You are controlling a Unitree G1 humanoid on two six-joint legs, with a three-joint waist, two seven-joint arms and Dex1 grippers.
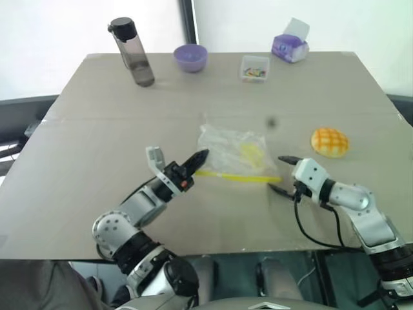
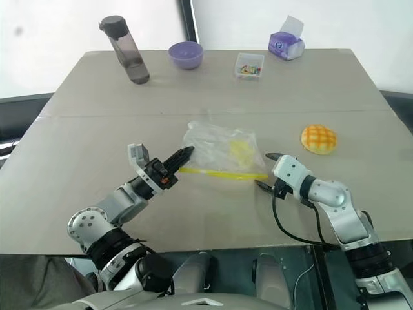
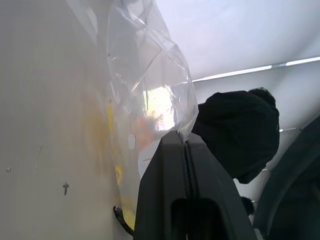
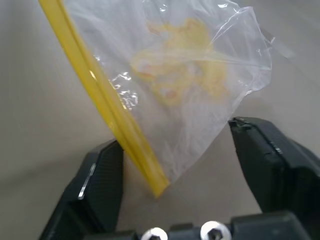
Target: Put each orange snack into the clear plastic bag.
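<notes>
Head views: left pincer [image 1: 201, 155] clamped on crinkly clear plastic bag [image 1: 233, 152] with yellow seal strip, mid-bench toward near edge, probably steadying it | right pincer [image 2: 266, 172] parted around seal end, nothing gripped | domed orange criss-cross bun [image 1: 330, 141] near right edge, unbagged | Left wrist: fingers [image 3: 165, 190] pinch film | Right wrist: fingers [image 4: 102, 172] straddle strip; no legible writing.

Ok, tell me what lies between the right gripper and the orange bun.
Only bare table: the head views show nothing between the right gripper and the orange bun.
</notes>
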